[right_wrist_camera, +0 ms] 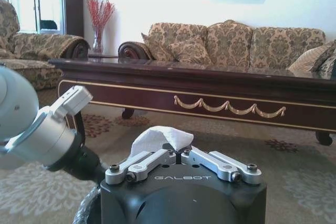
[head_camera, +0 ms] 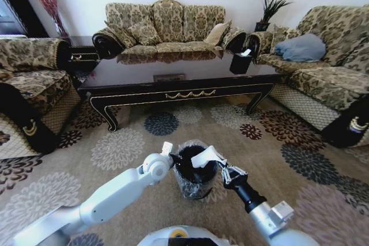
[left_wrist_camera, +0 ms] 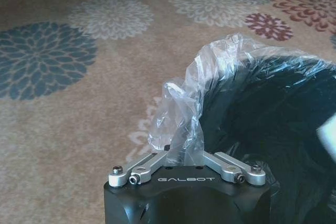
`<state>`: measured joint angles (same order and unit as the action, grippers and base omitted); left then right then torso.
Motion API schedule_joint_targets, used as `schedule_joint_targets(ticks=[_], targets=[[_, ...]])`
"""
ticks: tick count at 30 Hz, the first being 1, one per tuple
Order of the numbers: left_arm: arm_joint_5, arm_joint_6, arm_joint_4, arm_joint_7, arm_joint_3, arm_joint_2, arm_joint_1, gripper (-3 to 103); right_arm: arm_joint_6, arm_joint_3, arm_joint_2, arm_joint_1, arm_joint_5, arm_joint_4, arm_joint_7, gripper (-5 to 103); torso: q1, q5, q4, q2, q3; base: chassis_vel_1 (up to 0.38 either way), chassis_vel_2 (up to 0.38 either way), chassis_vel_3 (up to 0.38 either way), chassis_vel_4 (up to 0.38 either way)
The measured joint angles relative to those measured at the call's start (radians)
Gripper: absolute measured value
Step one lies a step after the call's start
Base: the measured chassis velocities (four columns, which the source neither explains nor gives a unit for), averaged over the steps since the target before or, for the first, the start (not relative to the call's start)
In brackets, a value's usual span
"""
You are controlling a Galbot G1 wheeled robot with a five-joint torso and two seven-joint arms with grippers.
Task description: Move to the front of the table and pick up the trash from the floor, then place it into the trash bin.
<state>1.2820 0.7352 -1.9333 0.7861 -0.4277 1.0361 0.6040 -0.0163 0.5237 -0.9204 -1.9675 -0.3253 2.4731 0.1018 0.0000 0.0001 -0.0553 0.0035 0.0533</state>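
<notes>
Over the small round black trash bin [head_camera: 195, 172] with its crinkly clear plastic liner, our right gripper [head_camera: 209, 156] has its fingers pinched together on a piece of crumpled white paper [head_camera: 203, 156], which sits directly above the bin's dark mouth; the right wrist view shows the same wad [right_wrist_camera: 160, 139] nipped at its near edge between the fingertips. We judge this paper to be very light, soft and springy, so a pinch on any fold holds it, and it should drop freely once the fingers part, though a thin edge might cling to a pad. Our left gripper [left_wrist_camera: 185, 157] is at the bin's left rim with its fingers closed on a raised fold of the clear liner bag [left_wrist_camera: 181, 119]; that film looks slippery and limp, likely to stretch or tear rather than resist, and the bin itself seems light enough to tip if the bag is tugged. We stand on the beige carpet [head_camera: 259, 148] patterned with large round flower medallions, a soft surface that should keep the bin from sliding much. Just ahead lies the long low glossy dark brown coffee table [head_camera: 173, 82] with gold scroll ornament on its apron, carrying a black square tissue box [head_camera: 240, 62]. Floral patterned sofas [head_camera: 167, 24] ring the table on three sides.
</notes>
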Motion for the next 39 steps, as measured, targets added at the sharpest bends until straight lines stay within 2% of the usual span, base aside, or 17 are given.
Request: schedule_joint_targets(ticks=[13,14,16,19,21,22,24,27,28,30,31,32,34,36,37,39], targets=[[0.009,0.000,0.000,0.016,-0.029,0.018,-0.016,3,0.007,-0.032,0.016,-0.016,0.027,-0.031,-0.007,0,0.000,-0.0001,-0.0001,0.000,0.000,0.000,0.000,0.000,0.000],[0.009,0.000,0.000,0.017,-0.030,0.018,-0.016,3,0.009,-0.034,0.017,-0.020,0.027,-0.032,-0.008,-3,0.000,-0.0001,-0.0001,0.000,0.000,0.000,0.000,0.000,0.000],[0.009,0.000,0.001,0.020,-0.038,0.020,-0.016,3,0.018,-0.044,0.023,-0.029,0.027,-0.034,-0.014,7,0.000,-0.0002,-0.0001,0.000,0.000,0.000,0.000,0.000,0.000],[0.009,0.000,0.002,0.021,-0.043,0.024,-0.014,3,0.025,-0.050,0.025,-0.030,0.027,-0.036,-0.016,12,0.000,-0.0002,-0.0001,0.000,0.000,0.000,0.000,0.000,0.000],[0.009,0.000,0.002,0.024,-0.045,0.027,-0.009,3,0.039,-0.057,0.029,-0.030,0.015,-0.036,-0.017,22,0.000,-0.0001,-0.0001,0.000,0.000,0.000,0.000,0.000,0.000],[0.009,0.000,0.002,0.024,-0.045,0.027,-0.009,3,0.039,-0.057,0.029,-0.030,0.015,-0.036,-0.017,22,0.000,-0.0001,-0.0001,0.000,0.000,0.000,0.000,0.000,0.000],[0.009,0.000,0.002,0.025,-0.046,0.026,-0.008,3,0.045,-0.058,0.031,-0.033,0.013,-0.036,-0.017,33,0.000,-0.0001,-0.0001,0.000,0.000,0.000,0.000,0.000,0.000],[0.009,0.000,0.002,0.025,-0.046,0.024,-0.008,3,0.047,-0.058,0.032,-0.036,0.013,-0.035,-0.017,38,0.000,-0.0002,-0.0001,0.000,0.000,0.000,0.000,0.000,0.000],[0.008,0.000,0.001,0.025,-0.046,0.023,-0.006,3,0.049,-0.056,0.035,-0.037,0.019,-0.035,-0.019,50,0.000,-0.0001,-0.0001,0.000,0.000,0.000,0.000,0.000,0.000],[0.008,0.000,0.000,0.025,-0.046,0.024,-0.005,3,0.049,-0.053,0.038,-0.035,0.029,-0.038,-0.021,50,0.000,-0.0002,-0.0001,0.000,0.000,0.000,0.000,0.000,0.000],[0.008,0.000,-0.002,0.025,-0.045,0.026,-0.004,3,0.049,-0.048,0.045,-0.030,0.037,-0.042,-0.023,61,0.000,-0.0001,-0.0001,0.000,0.000,0.000,0.000,0.000,0.000],[0.008,0.000,-0.002,0.025,-0.045,0.027,-0.002,3,0.050,-0.045,0.050,-0.027,0.038,-0.044,-0.024,66,0.000,-0.0001,-0.0001,0.000,0.000,0.000,0.000,0.000,0.000],[0.008,0.000,-0.003,0.025,-0.045,0.028,-0.002,3,0.051,-0.042,0.054,-0.025,0.040,-0.045,-0.025,66,0.000,-0.0002,-0.0001,0.000,0.000,0.000,0.000,0.000,0.000],[0.007,0.000,-0.005,0.026,-0.045,0.028,0.000,3,0.051,-0.030,0.063,-0.019,0.063,-0.052,-0.031,77,0.000,-0.0001,-0.0001,0.000,0.000,0.000,0.000,0.000,0.000],[0.007,0.000,-0.005,0.026,-0.045,0.028,0.000,3,0.051,-0.030,0.063,-0.019,0.063,-0.052,-0.031,77,0.000,-0.0001,-0.0001,0.000,0.000,0.000,0.000,0.000,0.000],[0.006,0.000,-0.009,0.027,-0.045,0.028,0.004,3,0.021,0.003,0.076,0.001,0.168,-0.078,-0.056,88,0.000,-0.0001,-0.0001,0.000,0.000,0.000,0.000,0.000,0.000]])
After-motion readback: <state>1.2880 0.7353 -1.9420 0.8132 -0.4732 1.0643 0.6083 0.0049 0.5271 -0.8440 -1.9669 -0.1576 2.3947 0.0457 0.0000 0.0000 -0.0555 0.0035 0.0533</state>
